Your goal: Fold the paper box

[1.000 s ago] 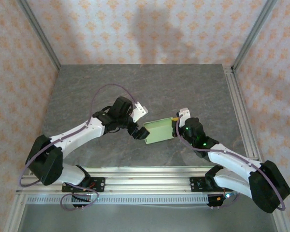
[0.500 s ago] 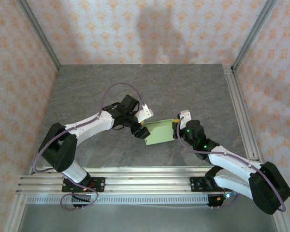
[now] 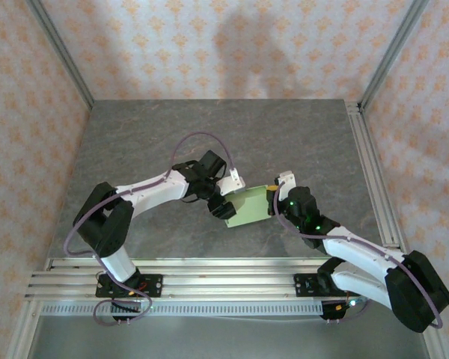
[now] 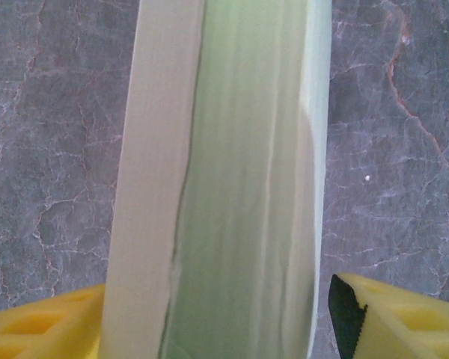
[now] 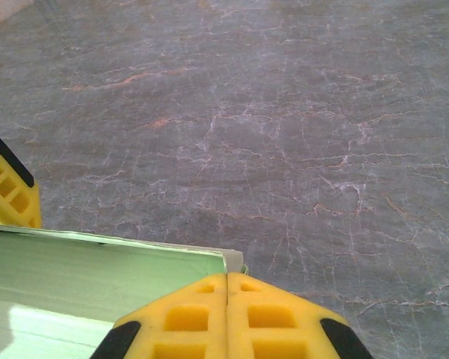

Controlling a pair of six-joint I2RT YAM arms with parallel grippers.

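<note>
Since one second ago the left arm is stretching further to the right, and the left tool (image 3: 221, 207) is now sitting at the left edge of the paper box (image 3: 248, 206). In the top view the box is lying between both tools near the middle of the grey counter (image 3: 209, 134). The right tool (image 3: 274, 199) is touching its right edge.

In the left wrist view the paper box (image 4: 239, 187) is standing between the yellow fingers (image 4: 37, 333) of the left tool (image 4: 217, 329). The jaws are open around it. The left finger is meeting the card, and the black pad (image 4: 346, 314) is staying just beside the other edge.

In the right wrist view the right tool (image 5: 227, 299) is closed, finger against finger. The corner of the paper box (image 5: 90, 277) is reaching its tips. Whether card is pinched there, I cannot tell. One finger of the left tool (image 5: 7, 191) is showing beyond the box's far edge.
</note>
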